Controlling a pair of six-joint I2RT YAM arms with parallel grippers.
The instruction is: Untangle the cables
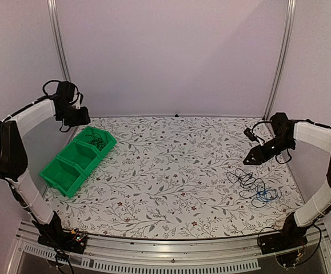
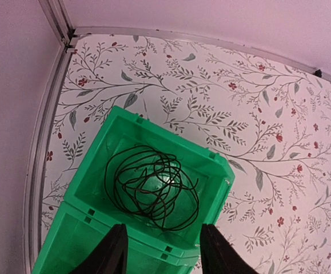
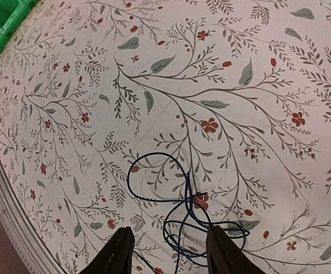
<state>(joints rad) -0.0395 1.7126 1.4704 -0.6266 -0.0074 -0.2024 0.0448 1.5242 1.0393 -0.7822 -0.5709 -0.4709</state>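
One black cable (image 2: 151, 188) lies coiled in the end compartment of the green bin (image 2: 96, 157); in the top view it shows as a dark coil (image 1: 96, 138). My left gripper (image 2: 162, 254) hangs open above that compartment with nothing between its fingers, and it shows at the far left in the top view (image 1: 85, 119). The other cables (image 1: 251, 184), black ones tangled with a blue one (image 1: 262, 196), lie on the table at the right. My right gripper (image 3: 171, 257) stands open above the blue and black loops (image 3: 188, 208), apart from them, and appears in the top view (image 1: 248, 161) too.
The green bin (image 1: 74, 162) has three compartments in a row and sits at the table's left side. The table carries a floral cloth (image 1: 171, 171). Metal frame posts stand at the back corners, and a rail runs along the near edge (image 1: 165, 251).
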